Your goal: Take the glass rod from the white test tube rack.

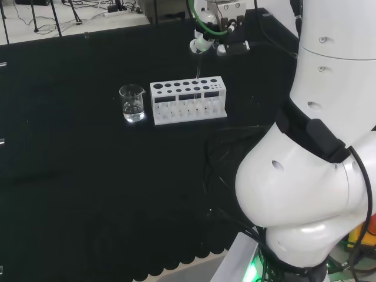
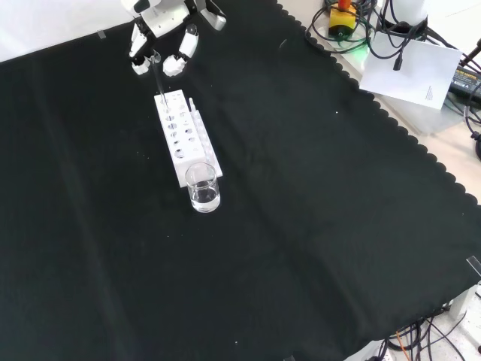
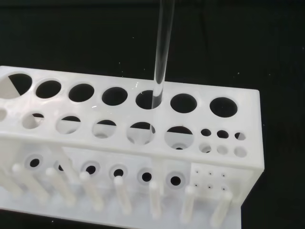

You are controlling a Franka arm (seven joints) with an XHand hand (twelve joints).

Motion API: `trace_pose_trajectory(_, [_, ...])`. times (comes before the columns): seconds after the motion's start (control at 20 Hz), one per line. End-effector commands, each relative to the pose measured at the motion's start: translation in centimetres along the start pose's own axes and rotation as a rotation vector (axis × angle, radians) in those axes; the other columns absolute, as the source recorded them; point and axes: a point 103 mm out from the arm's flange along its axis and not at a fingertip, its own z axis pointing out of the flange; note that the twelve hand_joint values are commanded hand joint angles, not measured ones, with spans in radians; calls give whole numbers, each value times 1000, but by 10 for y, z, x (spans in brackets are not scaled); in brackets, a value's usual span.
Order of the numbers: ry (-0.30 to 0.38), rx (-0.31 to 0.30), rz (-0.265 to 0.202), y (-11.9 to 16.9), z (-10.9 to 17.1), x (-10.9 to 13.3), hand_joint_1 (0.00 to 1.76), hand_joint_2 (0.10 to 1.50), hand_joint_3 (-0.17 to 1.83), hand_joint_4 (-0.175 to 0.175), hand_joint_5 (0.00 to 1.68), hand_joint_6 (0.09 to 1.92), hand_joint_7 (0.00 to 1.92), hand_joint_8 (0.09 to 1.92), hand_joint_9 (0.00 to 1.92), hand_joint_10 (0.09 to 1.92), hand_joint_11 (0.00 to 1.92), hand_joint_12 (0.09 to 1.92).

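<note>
The white test tube rack [image 1: 188, 101] stands on the black cloth, with rows of round holes in its top [image 3: 143, 119]. A clear glass rod [image 3: 162, 52] stands upright with its lower end at a hole in the rack's back row. In the front view the rod [image 2: 158, 75] rises from the rack's far end [image 2: 186, 139] into the hand [image 2: 161, 34]. The hand [image 1: 216, 40] hovers just above the rack, its fingers curled round the rod's top. How deep the rod reaches inside the rack is unclear.
A small glass beaker [image 1: 133, 103] with a little clear liquid stands against the rack's left end in the head view; in the front view the beaker [image 2: 204, 188] is at the rack's near end. The arm's white links [image 1: 317, 147] rise at the head view's right.
</note>
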Motion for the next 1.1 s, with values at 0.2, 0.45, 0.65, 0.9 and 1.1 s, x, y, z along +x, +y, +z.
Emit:
trace_pose_trajectory(0.2, [9,-4,4,6,2,-1,951,889,662,-175,434,1091,809,1090,1100,1079,1159,1053])
trace_pose_trajectory(0.45, [26,-16,-13,12,2,9,1080,831,703,-175,494,1098,843,1149,1151,1132,1362,892])
trace_pose_trajectory(0.65, [17,-40,-1,14,1,10,1113,910,567,-175,623,1187,896,1176,1198,1147,1464,817])
trace_pose_trajectory(0.9, [-16,-167,10,12,-4,7,1263,899,480,-175,864,1065,1053,1220,1357,1159,1492,720])
trace_pose_trajectory(1.1, [15,-250,-16,9,-19,7,1343,723,692,-175,986,876,1142,1087,1359,1127,1502,711])
